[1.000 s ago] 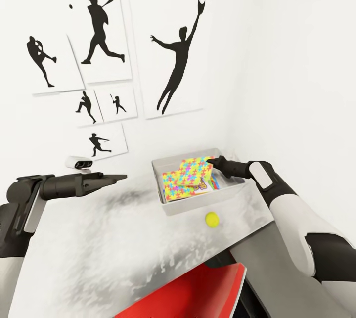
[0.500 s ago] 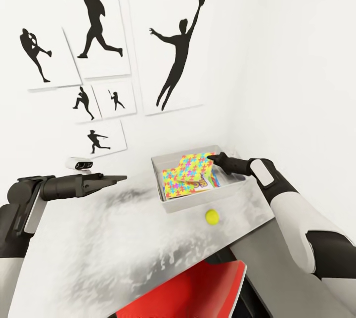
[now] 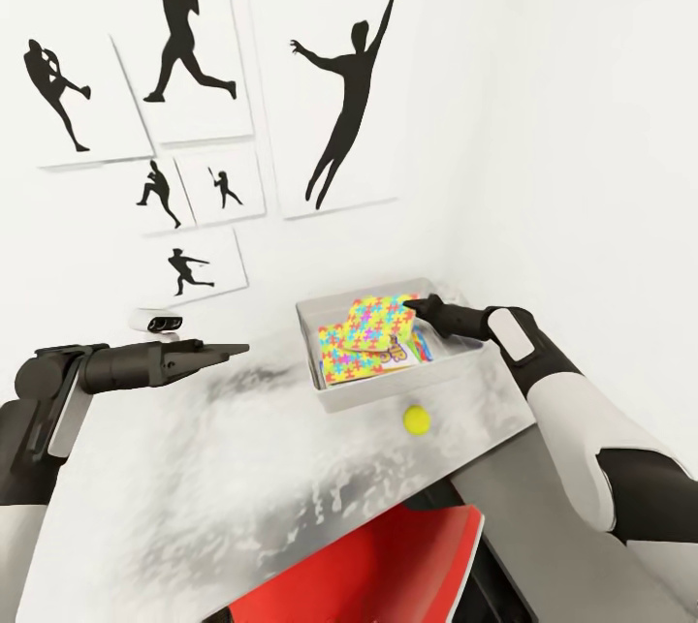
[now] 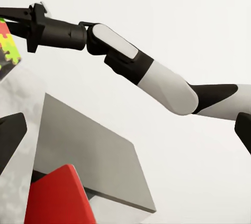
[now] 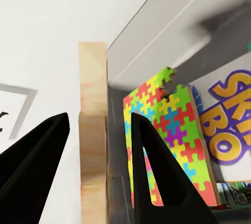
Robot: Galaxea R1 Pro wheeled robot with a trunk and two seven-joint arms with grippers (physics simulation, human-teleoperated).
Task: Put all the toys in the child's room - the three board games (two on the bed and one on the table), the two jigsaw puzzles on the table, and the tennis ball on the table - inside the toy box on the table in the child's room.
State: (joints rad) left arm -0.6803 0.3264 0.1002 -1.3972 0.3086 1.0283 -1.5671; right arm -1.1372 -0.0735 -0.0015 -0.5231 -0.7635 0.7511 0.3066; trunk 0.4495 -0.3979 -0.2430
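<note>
toys first: two thin jigsaw puzzles (image 3: pixel 365 337) patterned in yellow, blue, red and green lie overlapping inside the shallow light-grey toy box (image 3: pixel 380 387), which sits on the pale grey-white table (image 3: pixel 242 468) at about 1 o'clock from the table's middle, close to the corner of the white walls. under the puzzles one printed board game (image 3: pixel 399 356) shows, white with purple and orange letters; in the right wrist view the same lettered box (image 5: pixel 229 119) lies beside a puzzle sheet (image 5: pixel 167 140). whether more boxes lie beneath cannot be told. one yellow-green tennis ball (image 3: pixel 417 420) rests on the table just outside the toy box, at 5 o'clock from it, near the table's edge.

six black-silhouette baseball posters (image 3: pixel 334 90) hang on the wall at 11 to 12 o'clock above the table. a red seat (image 3: pixel 388 565) shows under the table's near edge at 6 o'clock. in the right wrist view the upper puzzle's pale wooden edge shows between the gripper's fingers.

the right gripper (image 3: pixel 415 305) reaches over the toy box from 3 o'clock, its black fingers spread apart and holding nothing, tips just above the upper puzzle's corner; touching or not cannot be told. the left gripper (image 3: pixel 237 347) hangs over the table at 9 o'clock, well apart from the box, its fingers spread wide open and gripping nothing.
</note>
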